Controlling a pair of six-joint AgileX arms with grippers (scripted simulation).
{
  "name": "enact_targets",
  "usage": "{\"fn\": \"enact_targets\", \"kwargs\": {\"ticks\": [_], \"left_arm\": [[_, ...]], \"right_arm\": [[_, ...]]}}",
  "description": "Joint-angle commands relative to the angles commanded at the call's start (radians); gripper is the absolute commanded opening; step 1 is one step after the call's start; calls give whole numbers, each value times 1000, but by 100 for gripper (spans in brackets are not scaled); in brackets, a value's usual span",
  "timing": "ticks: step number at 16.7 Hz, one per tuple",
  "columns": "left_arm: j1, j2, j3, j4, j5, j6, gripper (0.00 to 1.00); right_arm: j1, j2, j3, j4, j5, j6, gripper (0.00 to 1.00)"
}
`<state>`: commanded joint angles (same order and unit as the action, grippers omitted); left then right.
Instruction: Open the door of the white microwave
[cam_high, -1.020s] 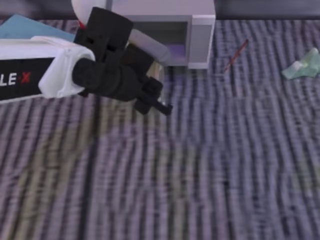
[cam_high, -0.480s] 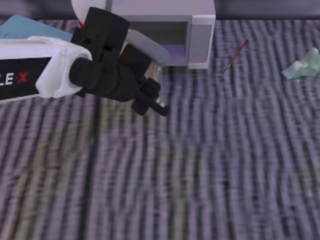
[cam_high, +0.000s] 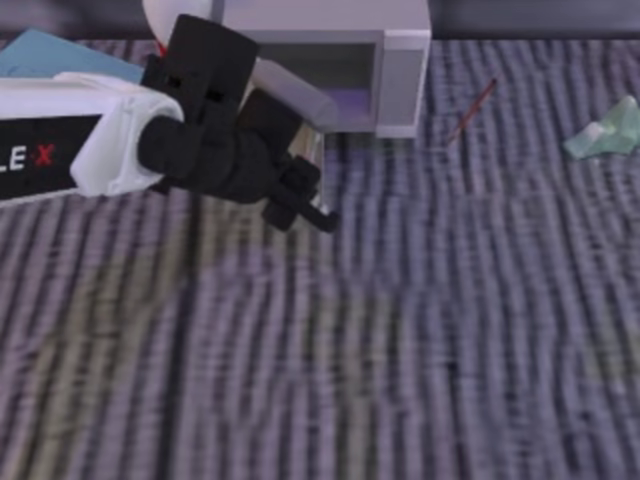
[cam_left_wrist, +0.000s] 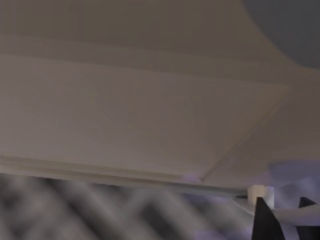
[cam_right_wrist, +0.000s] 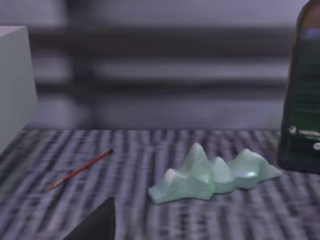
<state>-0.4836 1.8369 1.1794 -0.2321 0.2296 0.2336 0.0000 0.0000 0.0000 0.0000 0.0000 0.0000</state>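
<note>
White microwave (cam_high: 340, 40) at the far edge of the tabletop (cam_high: 420, 350), a little left of the middle in the top view, cavity showing a pale lilac floor. Door (cam_high: 292, 92) swung partly open, angled out from the front toward the left, hinge side hidden under the arm. Plain white control panel (cam_high: 402, 85) on the microwave's right side.

Left hand (cam_high: 318, 208) reaching in from the left side of the tabletop, black wrist lying over the door's outer part, fingertips just past the door's free edge and low near the striped cloth. Left wrist view filled by a broad pale panel seen very close, with two dark fingertips (cam_left_wrist: 264, 222) at the lower edge and a small white post, probably the door's handle, between or just behind them. Contact with that post: cannot tell. Fingers appear set narrowly apart, but open or closed: cannot tell with certainty.

Right arm out of the top view; only a dark corner of the right hand seen in its own wrist view, state not readable.

Also present: light-blue book (cam_high: 55, 55) behind the left arm, thin red-brown pencil (cam_high: 470, 112) right of the microwave, crumpled pale-green piece (cam_high: 605, 130) near the right edge, dark bottle (cam_right_wrist: 302, 90) beside it in the right wrist view.
</note>
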Motion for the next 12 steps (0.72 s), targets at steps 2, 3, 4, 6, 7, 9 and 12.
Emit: {"fn": "enact_targets", "kwargs": {"ticks": [2,3,4,6,7,9,12], "left_arm": [[0,0,0,0,0,0,0],[0,0,0,0,0,0,0],[0,0,0,0,0,0,0],[0,0,0,0,0,0,0],[0,0,0,0,0,0,0],[0,0,0,0,0,0,0],[-1,0,-6,-5,15,7,0]], "right_arm": [[0,0,0,0,0,0,100],[0,0,0,0,0,0,100],[0,0,0,0,0,0,100],[0,0,0,0,0,0,100],[0,0,0,0,0,0,100],[0,0,0,0,0,0,100],[0,0,0,0,0,0,100]]}}
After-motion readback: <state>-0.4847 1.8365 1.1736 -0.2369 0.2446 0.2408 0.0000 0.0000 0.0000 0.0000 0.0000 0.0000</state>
